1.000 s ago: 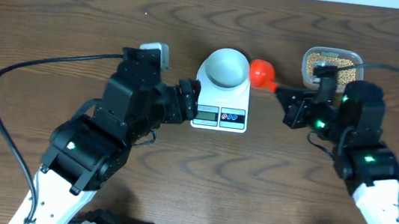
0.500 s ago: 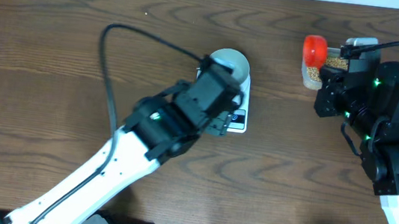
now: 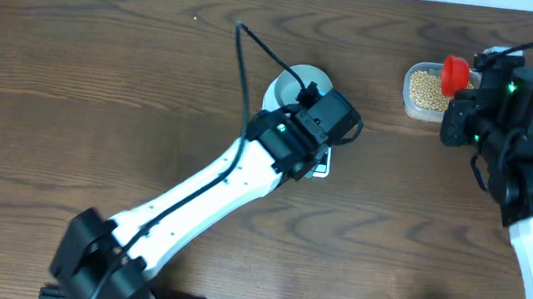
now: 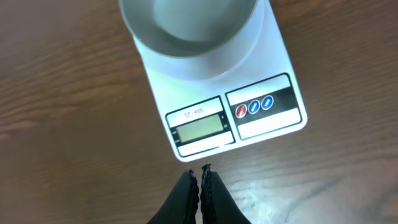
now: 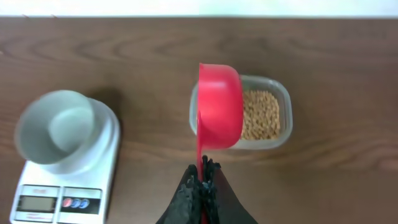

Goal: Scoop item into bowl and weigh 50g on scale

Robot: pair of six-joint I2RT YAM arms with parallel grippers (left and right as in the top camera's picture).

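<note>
The pale bowl (image 4: pixel 189 25) stands empty on the white scale (image 4: pixel 273 68), whose grey display (image 4: pixel 199 129) and red and blue buttons (image 4: pixel 255 107) face my left gripper (image 4: pixel 203 169). That gripper hovers just off the scale's front edge, shut on nothing. In the overhead view the left arm covers most of the scale, and only part of the bowl (image 3: pixel 297 81) shows. My right gripper (image 5: pixel 204 167) is shut on the handle of a red scoop (image 5: pixel 219 115), tilted on its side over the left end of a clear tub (image 5: pixel 283 99) of tan beans (image 5: pixel 261 115).
The left arm's black cable (image 3: pixel 246 62) loops above the table left of the bowl. The tub (image 3: pixel 424 90) sits at the back right, close to the right arm. Dark wooden table (image 3: pixel 104 71) surrounds everything.
The left arm has swung in over the scale and its gripper has shut. The right arm has carried the red scoop from beside the scale back over the bean tub.
</note>
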